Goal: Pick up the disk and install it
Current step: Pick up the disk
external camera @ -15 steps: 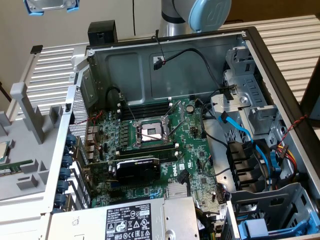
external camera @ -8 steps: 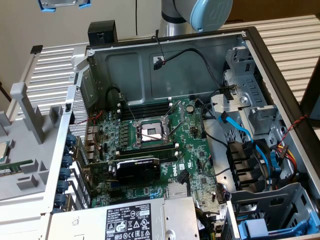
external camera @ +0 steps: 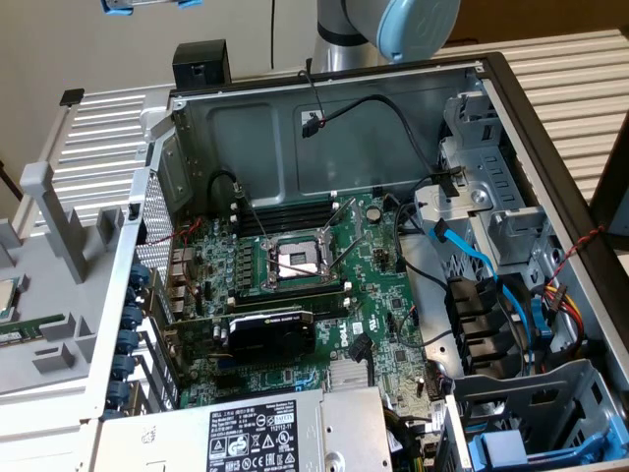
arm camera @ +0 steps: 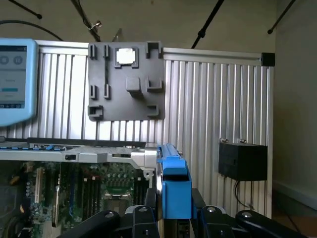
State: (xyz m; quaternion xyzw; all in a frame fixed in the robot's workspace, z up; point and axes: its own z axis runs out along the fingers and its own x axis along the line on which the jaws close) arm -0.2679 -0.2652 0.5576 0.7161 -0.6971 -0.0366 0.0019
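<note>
The disk (arm camera: pixel 174 184) is grasped in the claw (arm camera: pixel 173 220). It is seen edge-on, with its bright blue rail standing out of the gap between the black fingers (arm camera: pixel 141 218), which are closed against its flat sides. Its long axis is judged to run straight out from the claw, in line with the fingers, so the disk lies directly ahead of the claw rather than to either side.

The disk is held in the air, clear of the open computer case (external camera: pixel 324 118), whose rim and motherboard (external camera: pixel 295 261) are seen beyond the held edge. The case lies on the ribbed worktop (external camera: pixel 555 69) with its open side up. A metal drive cage (external camera: pixel 491 202) is set along the case's edge at the exterior view's right. A blue tray (external camera: pixel 506 450) sits in the case's corner nearest the camera on that side. Whether the disk's flat face is squared to the cage cannot be told.
</note>
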